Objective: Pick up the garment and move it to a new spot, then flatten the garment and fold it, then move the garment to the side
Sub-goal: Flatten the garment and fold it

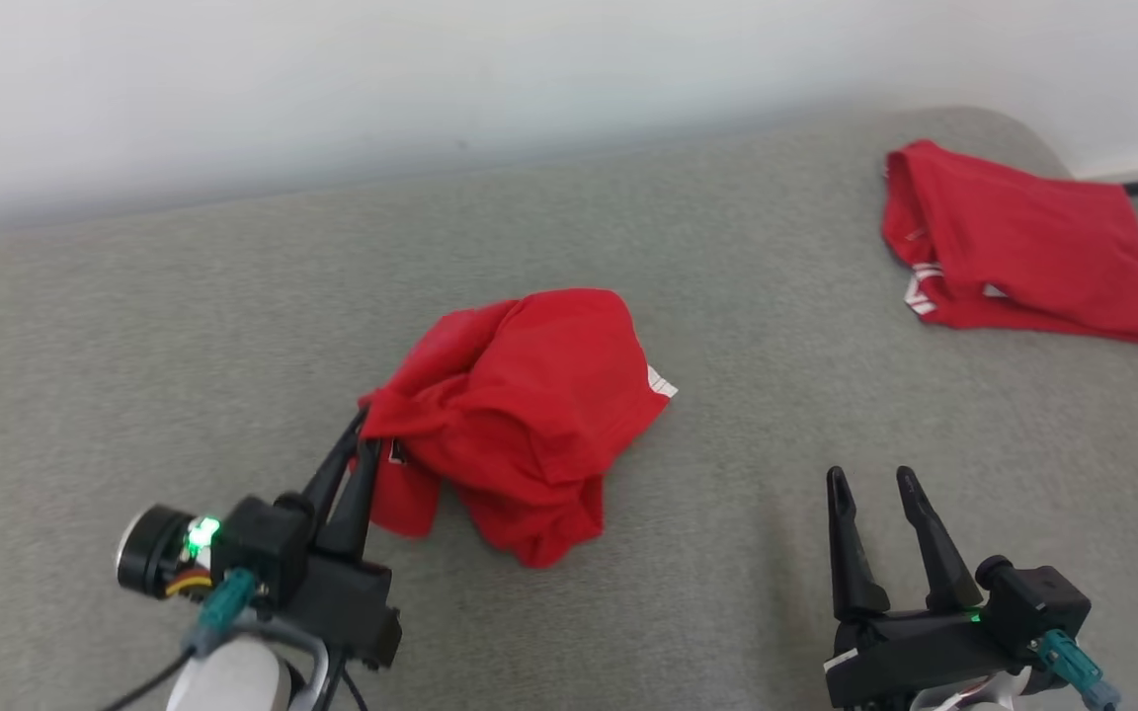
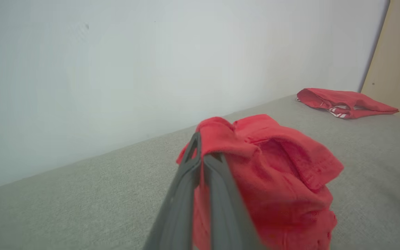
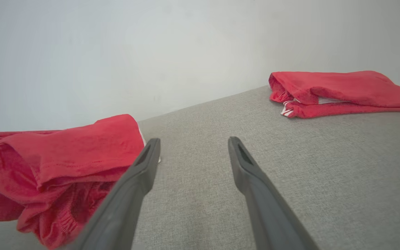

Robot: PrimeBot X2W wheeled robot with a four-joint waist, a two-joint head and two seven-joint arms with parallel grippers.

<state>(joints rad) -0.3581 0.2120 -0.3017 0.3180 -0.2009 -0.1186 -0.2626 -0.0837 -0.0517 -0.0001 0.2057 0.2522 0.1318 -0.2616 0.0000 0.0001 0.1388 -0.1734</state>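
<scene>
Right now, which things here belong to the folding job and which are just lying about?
Job: crumpled garment, pinched at its edge by the left gripper; right gripper, open beside it.
Lying about: folded garment at the far right; grey surface under both.

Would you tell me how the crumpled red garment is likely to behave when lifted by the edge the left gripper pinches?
Probably floppy: the crumpled red garment lies in soft folds, so it should unfurl and hang from the left gripper. Likely light, being thin cloth. Its trailing end may drag on the woven grey surface.
</scene>
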